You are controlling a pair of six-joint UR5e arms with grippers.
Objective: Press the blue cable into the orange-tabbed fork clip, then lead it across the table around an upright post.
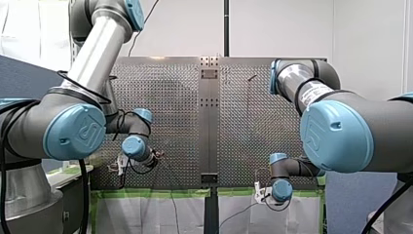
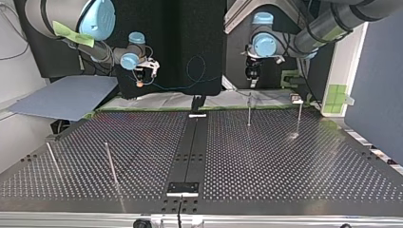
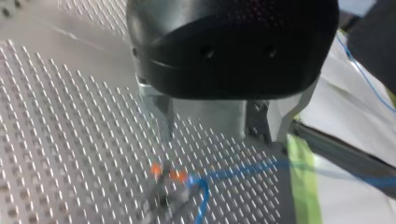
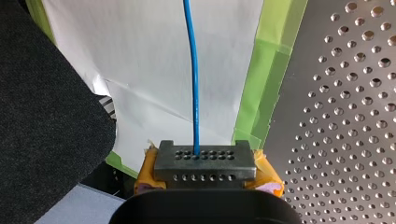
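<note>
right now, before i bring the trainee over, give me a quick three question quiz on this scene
1. True or false: my right gripper is shut on the blue cable.
2. What sits just ahead of my left gripper? A a cup; B the orange-tabbed clip; C a screwdriver.
3. Fill in: my right gripper's pads are ___ in colour.
Key: 1 true; 2 B; 3 yellow.

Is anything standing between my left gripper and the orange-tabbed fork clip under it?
Nothing visible does. My left gripper hangs open above the orange-tabbed fork clip, only air between; the blue cable reaches the clip.
</note>
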